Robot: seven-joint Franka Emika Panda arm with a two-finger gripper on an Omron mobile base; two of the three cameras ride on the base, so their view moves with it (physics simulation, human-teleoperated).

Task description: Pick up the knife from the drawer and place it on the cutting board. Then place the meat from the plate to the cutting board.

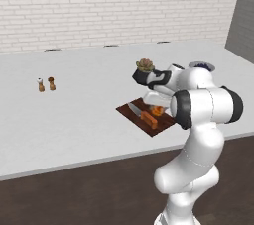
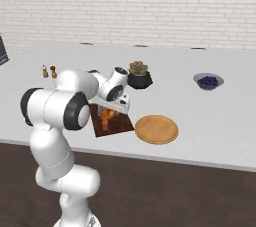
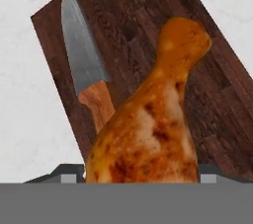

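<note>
My gripper (image 1: 156,106) hangs low over the dark reddish-brown cutting board (image 1: 159,126), shut on the meat (image 1: 157,111), an orange-brown drumstick. In the hand view the meat (image 3: 153,119) stands between the fingertips, its thin end pointing away over the board (image 3: 148,16). The knife (image 3: 84,65) lies flat on the board to the left of the meat, orange handle toward me and blade pointing away. In the right base view the meat (image 2: 106,117) shows under the hand, and the tan-orange plate (image 2: 156,129) lies bare just right of the board (image 2: 121,125). The drawer is out of view.
A potted succulent (image 2: 139,75) stands just behind the board. Farther right is a grey bowl of blue fruit (image 2: 208,81). Two small shakers (image 1: 46,84) stand far left on the white counter. The counter's front edge (image 1: 99,159) runs close below the board.
</note>
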